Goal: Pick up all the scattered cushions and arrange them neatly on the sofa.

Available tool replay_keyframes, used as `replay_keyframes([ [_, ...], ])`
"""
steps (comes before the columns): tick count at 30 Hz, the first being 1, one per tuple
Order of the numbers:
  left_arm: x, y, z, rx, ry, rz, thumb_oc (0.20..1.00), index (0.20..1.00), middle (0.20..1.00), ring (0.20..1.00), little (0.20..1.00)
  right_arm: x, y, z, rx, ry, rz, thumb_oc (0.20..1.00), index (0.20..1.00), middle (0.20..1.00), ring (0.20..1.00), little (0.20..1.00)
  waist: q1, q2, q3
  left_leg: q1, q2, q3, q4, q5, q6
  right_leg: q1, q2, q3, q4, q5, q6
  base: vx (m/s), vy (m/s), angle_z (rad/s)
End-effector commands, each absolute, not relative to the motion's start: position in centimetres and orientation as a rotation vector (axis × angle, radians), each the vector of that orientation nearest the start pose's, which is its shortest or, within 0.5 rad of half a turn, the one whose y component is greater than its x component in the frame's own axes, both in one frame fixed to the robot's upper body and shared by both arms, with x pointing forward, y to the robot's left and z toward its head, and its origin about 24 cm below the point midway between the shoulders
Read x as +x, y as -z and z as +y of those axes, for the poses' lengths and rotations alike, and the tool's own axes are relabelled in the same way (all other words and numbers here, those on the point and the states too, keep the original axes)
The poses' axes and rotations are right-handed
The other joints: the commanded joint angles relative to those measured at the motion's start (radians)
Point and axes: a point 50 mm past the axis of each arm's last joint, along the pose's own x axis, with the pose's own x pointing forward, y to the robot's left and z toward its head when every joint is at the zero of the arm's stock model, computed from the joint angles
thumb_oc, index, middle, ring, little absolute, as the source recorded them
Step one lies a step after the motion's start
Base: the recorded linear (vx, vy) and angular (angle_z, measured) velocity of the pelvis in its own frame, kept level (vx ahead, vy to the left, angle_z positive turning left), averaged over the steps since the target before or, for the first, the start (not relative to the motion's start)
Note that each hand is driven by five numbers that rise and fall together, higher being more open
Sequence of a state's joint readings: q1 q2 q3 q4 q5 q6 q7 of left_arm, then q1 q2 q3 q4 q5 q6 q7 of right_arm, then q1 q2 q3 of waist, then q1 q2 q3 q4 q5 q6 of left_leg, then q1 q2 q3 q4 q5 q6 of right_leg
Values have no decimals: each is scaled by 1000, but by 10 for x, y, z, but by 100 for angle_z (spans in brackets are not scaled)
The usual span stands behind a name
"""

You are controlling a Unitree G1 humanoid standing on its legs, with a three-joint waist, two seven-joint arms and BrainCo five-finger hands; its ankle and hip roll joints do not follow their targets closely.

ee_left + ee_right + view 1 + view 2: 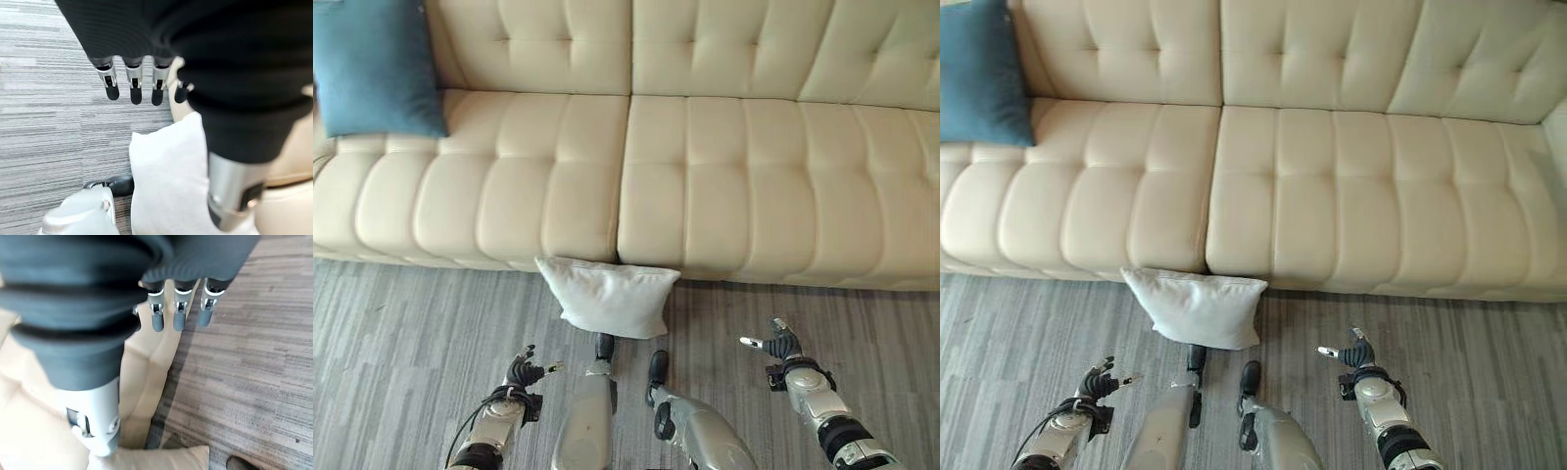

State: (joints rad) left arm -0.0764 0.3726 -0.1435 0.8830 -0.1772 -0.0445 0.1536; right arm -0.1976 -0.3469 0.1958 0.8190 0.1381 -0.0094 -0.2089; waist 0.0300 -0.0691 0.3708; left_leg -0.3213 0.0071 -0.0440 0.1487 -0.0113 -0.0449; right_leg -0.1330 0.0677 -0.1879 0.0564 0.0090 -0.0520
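Two cushions face you from the head camera: a white cushion (610, 295) on the floor (401, 323) against the sofa (705, 186), a blue cushion (374, 67) at ten o'clock. Left wrist: left hand (132, 85) relaxed, empty. Right wrist: right hand (178, 308) likewise.

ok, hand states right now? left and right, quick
Left hand: open, fingers straight, holding nothing, beside the white cushion on the floor.
Right hand: open, fingers straight, holding nothing.
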Motion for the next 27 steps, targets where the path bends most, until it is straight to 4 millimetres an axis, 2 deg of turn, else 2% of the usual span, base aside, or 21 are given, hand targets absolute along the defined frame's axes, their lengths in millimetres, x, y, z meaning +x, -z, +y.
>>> replay_keyframes([
  [1, 177, 95, 288, 343, -306, 747, 1000, 1000, 1000, 1000, 1000, 224, 80, -247, -410, 196, 646, 1000, 1000, 1000, 1000, 1000, 13, 12, -83, 14, 0, 5, 81, -50, -3, -69, -170, 40, 173, -112, 115, 38, 156, -26],
  [4, 187, 82, 301, 359, -355, 699, 1000, 1000, 1000, 1000, 1000, 235, 74, -245, -431, 192, 625, 1000, 1000, 1000, 1000, 1000, 30, 11, -63, -13, -14, 24, 134, -81, 18, -109, -191, 62, 207, -104, 122, 15, 139, -22],
  [12, 208, 61, 315, 362, -427, 603, 1000, 1000, 1000, 1000, 1000, 257, 60, -242, -448, 196, 568, 1000, 1000, 1000, 1000, 1000, 49, 1, -36, -51, -25, 31, 161, -96, 28, -139, -206, 71, 197, -82, 136, 6, 47, -4],
  [21, 205, 64, 314, 367, -420, 618, 1000, 1000, 1000, 1000, 1000, 251, 69, -233, -428, 175, 601, 1000, 1000, 1000, 1000, 1000, 52, -24, -40, -52, -24, 44, 178, -120, 32, -104, -220, 59, 126, -47, 166, 28, 35, 4],
  [24, 207, 62, 316, 359, -435, 611, 1000, 1000, 1000, 1000, 1000, 254, 69, -229, -415, 177, 598, 1000, 1000, 1000, 1000, 1000, 54, -24, -29, -82, -20, 47, 210, -130, 38, -141, -231, 68, 155, -39, 176, -32, 61, -7],
  [26, 219, 54, 319, 351, -460, 576, 1000, 1000, 1000, 1000, 1000, 265, 62, -225, -383, 194, 572, 1000, 1000, 1000, 1000, 1000, 58, -20, 7, -134, -21, 52, 280, -153, 46, -201, -250, 85, 224, -49, 169, -24, 79, -7],
  [27, 223, 50, 319, 346, -472, 562, 1000, 1000, 1000, 1000, 1000, 269, 59, -224, -373, 201, 561, 1000, 1000, 1000, 1000, 1000, 60, -14, 23, -147, -14, 49, 320, -193, 44, -219, -249, 93, 262, -76, 170, -11, 70, -2],
])
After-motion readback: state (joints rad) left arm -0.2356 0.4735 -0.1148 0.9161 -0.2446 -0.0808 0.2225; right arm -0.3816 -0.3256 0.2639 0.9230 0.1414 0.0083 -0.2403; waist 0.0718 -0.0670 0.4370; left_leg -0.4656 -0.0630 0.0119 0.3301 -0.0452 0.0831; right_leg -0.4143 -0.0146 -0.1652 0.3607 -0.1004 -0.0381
